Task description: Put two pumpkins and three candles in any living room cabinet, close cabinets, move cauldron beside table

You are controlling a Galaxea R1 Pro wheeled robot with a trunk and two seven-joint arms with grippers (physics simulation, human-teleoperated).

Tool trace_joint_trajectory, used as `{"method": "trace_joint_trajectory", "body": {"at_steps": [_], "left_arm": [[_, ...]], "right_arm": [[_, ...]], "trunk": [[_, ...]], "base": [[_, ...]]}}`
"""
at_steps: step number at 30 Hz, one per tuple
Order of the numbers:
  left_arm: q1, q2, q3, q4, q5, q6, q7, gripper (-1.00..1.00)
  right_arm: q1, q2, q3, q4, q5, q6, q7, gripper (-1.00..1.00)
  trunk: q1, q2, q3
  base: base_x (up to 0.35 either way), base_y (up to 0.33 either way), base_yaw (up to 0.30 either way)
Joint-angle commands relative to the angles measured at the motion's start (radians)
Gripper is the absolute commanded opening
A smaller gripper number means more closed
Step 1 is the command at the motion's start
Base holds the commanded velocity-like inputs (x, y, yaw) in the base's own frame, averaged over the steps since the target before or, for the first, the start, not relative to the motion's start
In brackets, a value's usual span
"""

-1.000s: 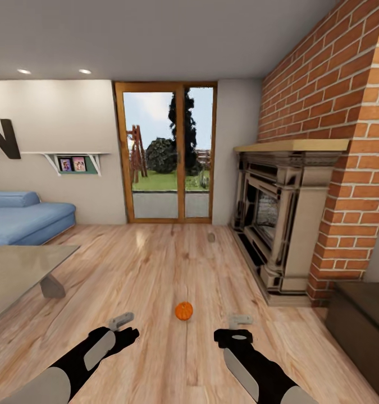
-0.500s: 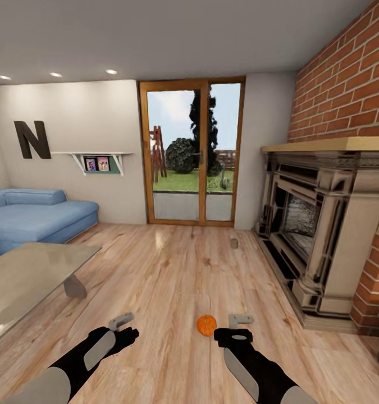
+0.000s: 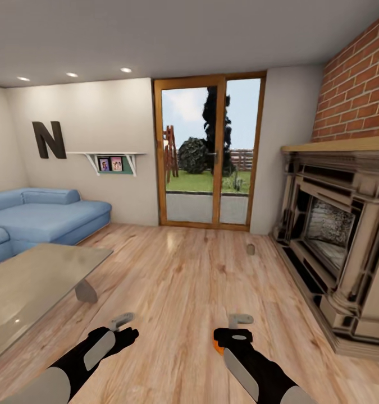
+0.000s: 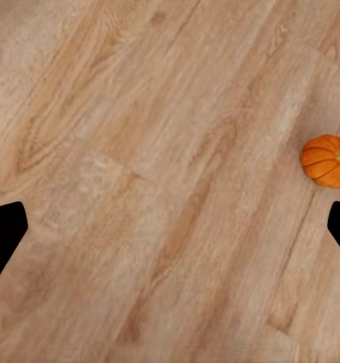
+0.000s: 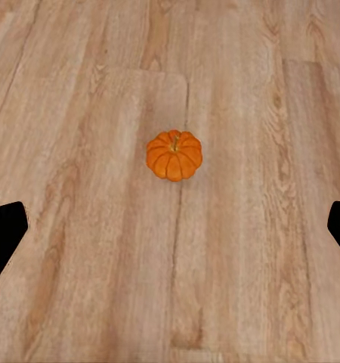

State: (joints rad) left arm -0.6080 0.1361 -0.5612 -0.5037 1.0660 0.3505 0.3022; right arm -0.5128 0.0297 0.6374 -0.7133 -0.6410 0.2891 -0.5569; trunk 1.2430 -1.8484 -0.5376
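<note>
Step in hand: approach to pumpkin (image 5: 174, 155); it lies on floor (image 3: 172, 280) directly under right claw (image 3: 241, 320), jaws wide, empty; left claw (image 3: 122, 321) wide, idle. Next: lower right claw, straddle pumpkin, close; candle (image 3: 250, 249) far right near fireplace (image 3: 335, 235); glass tabletop (image 3: 26, 286) left.

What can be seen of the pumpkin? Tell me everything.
The pumpkin is small, bright orange and ribbed, with a short yellowish-brown stem on top. It looks smooth, whole and undamaged. It sits upright on the light wood floor, touching only the planks, and nothing grips it. In the head view only an orange sliver shows, mostly hidden behind the right gripper. The right wrist view looks straight down on it, between the open fingers; the left wrist view catches it off to one side.
</note>
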Motion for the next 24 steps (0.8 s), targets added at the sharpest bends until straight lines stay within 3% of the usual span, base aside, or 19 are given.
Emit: {"method": "trace_joint_trajectory", "body": {"at_steps": [1,6,14,24], "left_arm": [[-0.001,0.001,-0.008,-0.003,0.01,0.001,0.009,1.0],[-0.001,0.003,-0.007,-0.003,0.01,0.001,0.009,1.0],[-0.001,0.003,-0.007,-0.003,0.011,0.001,0.009,1.0],[-0.001,0.003,-0.006,-0.003,0.011,0.001,0.009,1.0]], "right_arm": [[-0.001,-0.001,0.004,-0.002,-0.005,0.004,-0.008,1.0],[-0.001,-0.002,0.004,-0.002,-0.005,0.003,-0.008,1.0],[-0.001,-0.001,0.004,-0.002,-0.005,-0.008,-0.008,1.0],[-0.001,-0.002,0.004,-0.002,-0.006,-0.007,-0.008,1.0]], "trunk": [[0.0,-0.001,-0.001],[0.0,-0.001,-0.001],[0.0,-0.001,-0.001],[0.0,-0.001,-0.001]], "base": [[0.277,-0.152,0.285],[0.268,-0.084,0.159],[0.292,0.089,0.055],[0.3,0.193,0.268]]}}
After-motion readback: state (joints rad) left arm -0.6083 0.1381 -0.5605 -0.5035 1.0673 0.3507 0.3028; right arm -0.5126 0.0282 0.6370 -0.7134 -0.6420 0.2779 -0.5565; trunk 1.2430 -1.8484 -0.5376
